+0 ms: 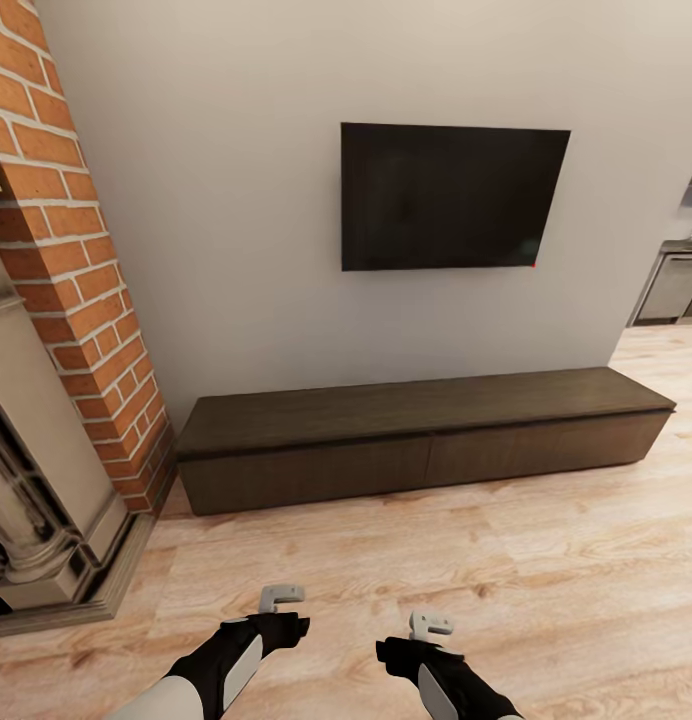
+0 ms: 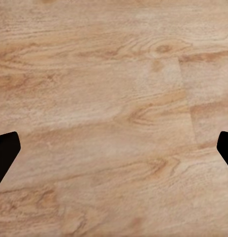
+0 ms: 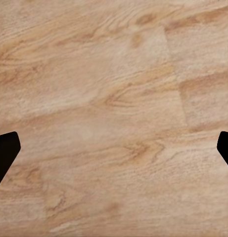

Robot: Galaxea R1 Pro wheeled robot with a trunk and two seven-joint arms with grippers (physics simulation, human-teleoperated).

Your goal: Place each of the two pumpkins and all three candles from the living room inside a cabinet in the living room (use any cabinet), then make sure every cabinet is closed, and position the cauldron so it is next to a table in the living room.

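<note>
Facing the long dark cabinet (image 1: 426, 440) against the far wall, below the black TV (image 1: 451, 196), the robot holds both arms low over the wooden floor (image 1: 406, 560). The left gripper (image 1: 279, 597) and right gripper (image 1: 429, 626) are spread wide and carry nothing. All drawer fronts look closed. The handleless fronts could let fingers slip. No writing is legible.

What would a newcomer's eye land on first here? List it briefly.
First the black TV screen on the pale wall, and right below it the long, low dark brown cabinet standing on the wooden floor, its fronts shut. Next the red brick fireplace at the left. Nearest the camera, the left hand and right hand hang open and empty above the floor.
</note>
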